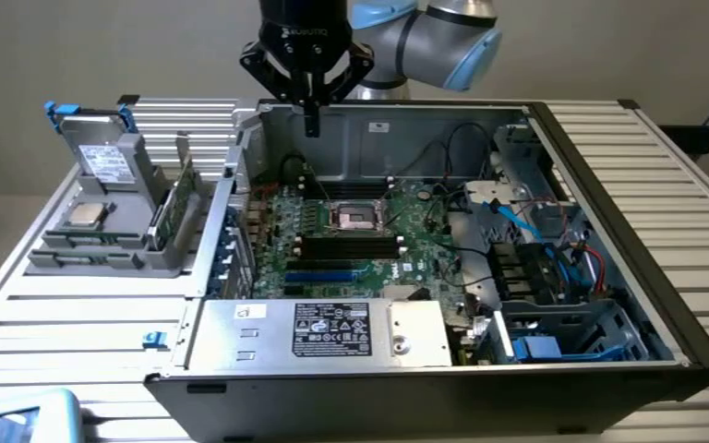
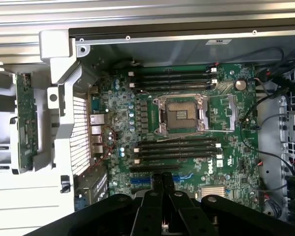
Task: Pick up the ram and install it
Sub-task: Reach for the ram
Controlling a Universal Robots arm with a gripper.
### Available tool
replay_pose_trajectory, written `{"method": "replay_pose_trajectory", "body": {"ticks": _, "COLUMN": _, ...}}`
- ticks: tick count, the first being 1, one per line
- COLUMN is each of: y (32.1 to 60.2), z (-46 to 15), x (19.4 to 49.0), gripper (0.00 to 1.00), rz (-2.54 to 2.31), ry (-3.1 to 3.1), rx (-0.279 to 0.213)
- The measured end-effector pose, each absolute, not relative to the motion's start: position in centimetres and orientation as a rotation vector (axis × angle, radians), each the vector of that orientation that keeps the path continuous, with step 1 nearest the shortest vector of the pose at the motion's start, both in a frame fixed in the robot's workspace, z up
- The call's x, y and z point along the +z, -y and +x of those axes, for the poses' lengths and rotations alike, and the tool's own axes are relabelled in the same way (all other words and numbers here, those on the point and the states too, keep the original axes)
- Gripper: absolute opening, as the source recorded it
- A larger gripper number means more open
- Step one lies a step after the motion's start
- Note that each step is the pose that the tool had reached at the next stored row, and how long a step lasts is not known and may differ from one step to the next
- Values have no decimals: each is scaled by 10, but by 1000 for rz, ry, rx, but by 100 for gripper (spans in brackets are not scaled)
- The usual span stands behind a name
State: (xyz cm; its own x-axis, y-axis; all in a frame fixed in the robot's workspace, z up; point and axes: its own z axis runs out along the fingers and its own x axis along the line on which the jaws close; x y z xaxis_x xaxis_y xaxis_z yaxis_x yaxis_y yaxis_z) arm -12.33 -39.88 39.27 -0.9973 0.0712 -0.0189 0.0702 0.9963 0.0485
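The ram [image 1: 181,201] is a thin green stick standing on edge in the grey holder [image 1: 106,257] at the exterior view's left, outside the computer case. In the wrist view the ram [image 2: 26,120] is barely in view at the left edge, in that holder. My gripper [image 1: 313,122] hangs high over the back of the open case, shut with nothing between its fingers. It is well apart from the ram. Beneath the gripper [image 2: 163,180] lies the green motherboard [image 2: 226,105] with its long black slots [image 2: 177,147], which look empty.
A silver processor chip [image 1: 88,215] and a grey labelled drive [image 1: 108,159] also sit in the holder. The case holds a processor socket [image 1: 358,217], cables and blue drive bays [image 1: 539,268], and a labelled power supply [image 1: 318,330] at the front. Case walls surround the board.
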Motion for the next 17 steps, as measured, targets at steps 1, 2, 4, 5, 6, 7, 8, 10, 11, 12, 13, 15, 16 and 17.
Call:
{"method": "replay_pose_trajectory", "body": {"ticks": 1, "y": 399, "z": -125, "x": 393, "gripper": 11, "rz": 110, "ry": -3118, "rx": 75}}
{"method": "replay_pose_trajectory", "body": {"ticks": 2, "y": 399, "z": -127, "x": 393, "gripper": 11, "rz": 110, "ry": -3118, "rx": 75}}
{"method": "replay_pose_trajectory", "body": {"ticks": 4, "y": 399, "z": -134, "x": 393, "gripper": 11, "rz": 111, "ry": -3118, "rx": 75}}
{"method": "replay_pose_trajectory", "body": {"ticks": 5, "y": 399, "z": -137, "x": 393, "gripper": 11, "rz": 111, "ry": -3118, "rx": 75}}
{"method": "replay_pose_trajectory", "body": {"ticks": 6, "y": 399, "z": -140, "x": 393, "gripper": 11, "rz": 111, "ry": -3118, "rx": 75}}
{"method": "replay_pose_trajectory", "body": {"ticks": 7, "y": 399, "z": -143, "x": 393, "gripper": 11, "rz": 110, "ry": -3118, "rx": 75}}
{"method": "replay_pose_trajectory", "body": {"ticks": 8, "y": 399, "z": -147, "x": 393, "gripper": 11, "rz": 110, "ry": -3118, "rx": 75}}
{"method": "replay_pose_trajectory", "body": {"ticks": 10, "y": 399, "z": -154, "x": 393, "gripper": 11, "rz": 111, "ry": -3118, "rx": 75}}
{"method": "replay_pose_trajectory", "body": {"ticks": 11, "y": 399, "z": -158, "x": 393, "gripper": 11, "rz": 110, "ry": -3118, "rx": 75}}
{"method": "replay_pose_trajectory", "body": {"ticks": 12, "y": 398, "z": -162, "x": 393, "gripper": 11, "rz": 110, "ry": -3118, "rx": 75}}
{"method": "replay_pose_trajectory", "body": {"ticks": 13, "y": 398, "z": -166, "x": 393, "gripper": 11, "rz": 111, "ry": -3118, "rx": 75}}
{"method": "replay_pose_trajectory", "body": {"ticks": 15, "y": 397, "z": -174, "x": 393, "gripper": 11, "rz": 110, "ry": -3118, "rx": 75}}
{"method": "replay_pose_trajectory", "body": {"ticks": 16, "y": 397, "z": -177, "x": 393, "gripper": 11, "rz": 110, "ry": -3118, "rx": 75}}
{"method": "replay_pose_trajectory", "body": {"ticks": 17, "y": 397, "z": -180, "x": 393, "gripper": 11, "rz": 110, "ry": -3118, "rx": 75}}
